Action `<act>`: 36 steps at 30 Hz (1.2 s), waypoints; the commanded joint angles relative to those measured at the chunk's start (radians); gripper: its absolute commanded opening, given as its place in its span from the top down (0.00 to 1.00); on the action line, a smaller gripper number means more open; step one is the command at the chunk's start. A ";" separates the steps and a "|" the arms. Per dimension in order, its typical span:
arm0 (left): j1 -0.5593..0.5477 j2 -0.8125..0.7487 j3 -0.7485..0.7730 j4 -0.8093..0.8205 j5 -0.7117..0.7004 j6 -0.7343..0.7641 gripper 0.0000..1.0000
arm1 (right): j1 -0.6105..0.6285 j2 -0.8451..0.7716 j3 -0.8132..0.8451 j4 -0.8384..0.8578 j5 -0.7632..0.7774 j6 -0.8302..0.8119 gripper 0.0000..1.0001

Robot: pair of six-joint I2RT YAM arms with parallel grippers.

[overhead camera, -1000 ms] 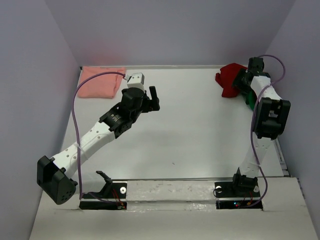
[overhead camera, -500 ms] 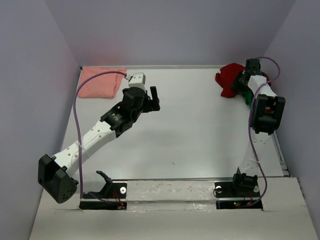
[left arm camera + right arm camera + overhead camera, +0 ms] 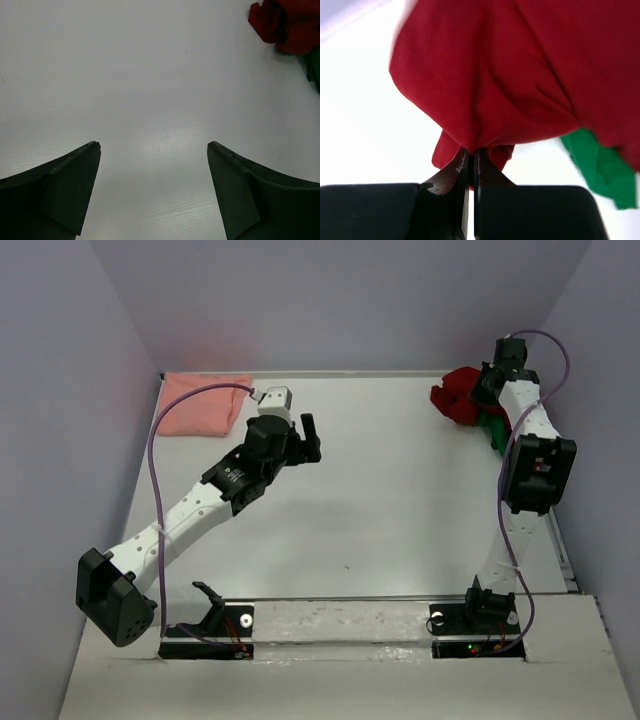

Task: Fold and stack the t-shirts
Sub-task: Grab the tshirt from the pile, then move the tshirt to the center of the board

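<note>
A crumpled dark red t-shirt (image 3: 458, 398) lies at the table's far right corner, and its cloth fills the right wrist view (image 3: 520, 70). My right gripper (image 3: 471, 152) is shut on a pinched fold of it. A bright green t-shirt (image 3: 494, 430) lies partly under the red one (image 3: 600, 162). A folded salmon pink t-shirt (image 3: 200, 405) rests at the far left corner. My left gripper (image 3: 308, 433) hangs open over the bare table, left of the middle, nothing between its fingers (image 3: 152, 150). The red t-shirt (image 3: 287, 25) shows at that view's top right.
Pale walls close in the table (image 3: 400, 500) on the left, back and right. A raised rail (image 3: 400, 605) runs along the near edge by both arm bases. A purple cable (image 3: 152, 460) loops beside the left arm.
My right gripper has closed on the dark red t-shirt and lifted slightly toward the back wall, bunching the cloth. The left arm has not moved.
</note>
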 commanded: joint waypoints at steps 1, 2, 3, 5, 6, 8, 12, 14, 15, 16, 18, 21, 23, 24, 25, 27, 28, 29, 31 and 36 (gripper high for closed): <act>0.002 -0.035 -0.053 0.047 0.045 -0.003 0.04 | 0.017 -0.106 0.260 0.002 -0.006 -0.057 1.00; 0.002 -0.052 -0.064 0.061 0.053 0.000 0.04 | 0.017 -0.102 0.371 -0.007 -0.008 -0.063 1.00; 0.002 -0.063 -0.082 0.067 0.056 0.009 0.05 | 0.017 -0.091 0.443 -0.047 -0.008 -0.079 1.00; 0.002 -0.084 -0.101 0.073 0.059 0.021 0.05 | 0.017 -0.027 0.697 -0.105 -0.047 -0.093 1.00; 0.002 -0.096 -0.110 0.072 0.062 0.023 0.05 | 0.017 -0.028 0.740 -0.110 -0.072 -0.112 1.00; 0.002 -0.107 -0.122 0.078 0.081 0.017 0.05 | 0.017 -0.096 0.652 0.045 -0.138 -0.135 1.00; -0.005 -0.122 -0.132 0.078 0.111 0.015 0.06 | 0.038 -0.128 0.700 0.140 -0.274 -0.169 1.00; -0.013 -0.155 -0.152 0.081 0.107 0.008 0.06 | 0.038 -0.135 0.743 0.163 -0.279 -0.167 1.00; -0.015 -0.168 -0.159 0.085 0.105 0.006 0.06 | 0.038 -0.143 0.757 0.178 -0.304 -0.166 1.00; -0.015 -0.194 -0.172 0.091 0.108 0.008 0.06 | 0.038 -0.152 0.762 0.191 -0.305 -0.169 1.00; -0.015 -0.210 -0.175 0.090 0.111 0.014 0.06 | 0.038 -0.172 0.765 0.217 -0.292 -0.172 1.00; -0.018 -0.228 -0.172 0.062 0.114 0.012 0.07 | 0.038 -0.203 0.763 0.212 -0.247 -0.199 1.00; -0.021 -0.251 -0.176 0.045 0.093 0.011 0.07 | 0.038 -0.243 0.705 0.205 -0.258 -0.204 1.00; -0.025 -0.262 -0.178 0.039 0.073 0.006 0.07 | 0.038 -0.253 0.690 0.189 -0.271 -0.195 1.00; -0.030 -0.288 -0.178 0.021 0.050 0.000 0.07 | 0.038 -0.256 0.685 0.169 -0.287 -0.186 1.00; -0.045 -0.329 -0.173 0.003 -0.031 -0.009 0.07 | 0.052 -0.266 0.638 0.116 -0.339 -0.153 1.00; -0.050 -0.339 -0.164 -0.011 -0.063 -0.006 0.07 | 0.077 -0.301 0.599 0.108 -0.332 -0.155 1.00; -0.053 -0.345 -0.156 -0.019 -0.073 -0.003 0.07 | 0.110 -0.301 0.560 0.094 -0.315 -0.167 1.00; -0.059 -0.350 -0.132 -0.042 -0.096 0.003 0.07 | 0.204 -0.341 0.506 0.008 -0.263 -0.227 1.00; -0.102 -0.354 -0.020 -0.096 -0.224 0.003 0.08 | 0.538 -0.469 0.304 -0.059 -0.114 -0.181 1.00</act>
